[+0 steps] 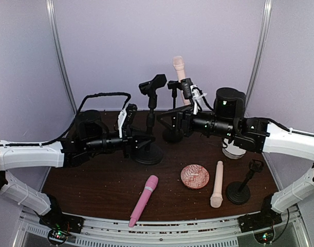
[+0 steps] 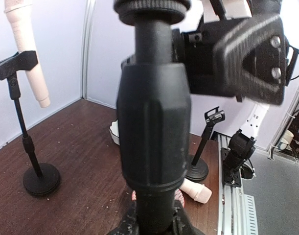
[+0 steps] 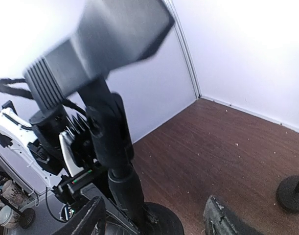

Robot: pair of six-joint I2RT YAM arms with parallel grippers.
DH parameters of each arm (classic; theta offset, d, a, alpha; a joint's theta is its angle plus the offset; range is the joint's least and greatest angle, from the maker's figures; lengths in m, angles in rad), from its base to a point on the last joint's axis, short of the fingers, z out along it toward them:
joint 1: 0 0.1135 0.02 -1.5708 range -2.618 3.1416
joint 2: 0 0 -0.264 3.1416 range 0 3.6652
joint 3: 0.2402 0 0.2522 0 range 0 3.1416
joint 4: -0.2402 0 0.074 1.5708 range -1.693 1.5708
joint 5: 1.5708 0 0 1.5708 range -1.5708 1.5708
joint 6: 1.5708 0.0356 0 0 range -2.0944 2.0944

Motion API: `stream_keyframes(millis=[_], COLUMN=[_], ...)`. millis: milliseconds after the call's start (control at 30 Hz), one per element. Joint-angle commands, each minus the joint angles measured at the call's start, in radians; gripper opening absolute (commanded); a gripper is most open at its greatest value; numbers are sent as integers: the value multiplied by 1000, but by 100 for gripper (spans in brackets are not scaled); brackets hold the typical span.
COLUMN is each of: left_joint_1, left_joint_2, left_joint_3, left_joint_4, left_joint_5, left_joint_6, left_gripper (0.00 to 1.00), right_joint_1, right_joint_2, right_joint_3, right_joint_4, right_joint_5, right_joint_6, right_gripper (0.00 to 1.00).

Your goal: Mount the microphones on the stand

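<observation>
An empty black stand [image 1: 149, 121] rises mid-table with its clip [image 1: 153, 85] on top. My left gripper [image 1: 136, 141] is shut on its pole [image 2: 154, 147], low near the base; its fingers [image 2: 181, 224] press both sides. My right gripper [image 1: 169, 120] is open beside the same stand, whose pole [image 3: 124, 183] sits close to the left finger [image 3: 93, 220], untouched. One cream microphone [image 1: 179, 72] is clipped in the rear stand [image 2: 34, 166]. A pink microphone [image 1: 144, 200] and a second cream microphone [image 1: 217, 183] lie on the table at the front.
A round patterned pink dish [image 1: 195, 176] lies between the two loose microphones. A short black stand [image 1: 239, 189] is at the front right. A white cup [image 1: 233, 151] sits under the right arm. Pale walls close in the table at the back and sides.
</observation>
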Motion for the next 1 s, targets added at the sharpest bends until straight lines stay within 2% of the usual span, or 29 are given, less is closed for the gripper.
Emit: stream_keyframes(millis=[0, 367, 633, 833, 967], left_joint_1=[-2, -2, -3, -2, -2], left_joint_2=[-41, -50, -44, -48, -50], left_joint_3=[11, 28, 41, 42, 44], left_joint_4=[88, 51, 32, 27, 20], left_joint_5=[-86, -85, -71, -71, -74], left_joint_6=[-1, 15, 12, 19, 27], left_gripper=[0, 0, 0, 0, 0], right_joint_1=[51, 77, 84, 85, 83], right_joint_2=[77, 145, 160, 180, 188], right_joint_3=[51, 102, 146, 173, 196], right_joint_4=[-35, 35, -8, -35, -82], right_joint_5=[121, 115, 140, 142, 145], right_joint_6=[56, 70, 39, 32, 35], right_gripper=[70, 63, 66, 49, 47])
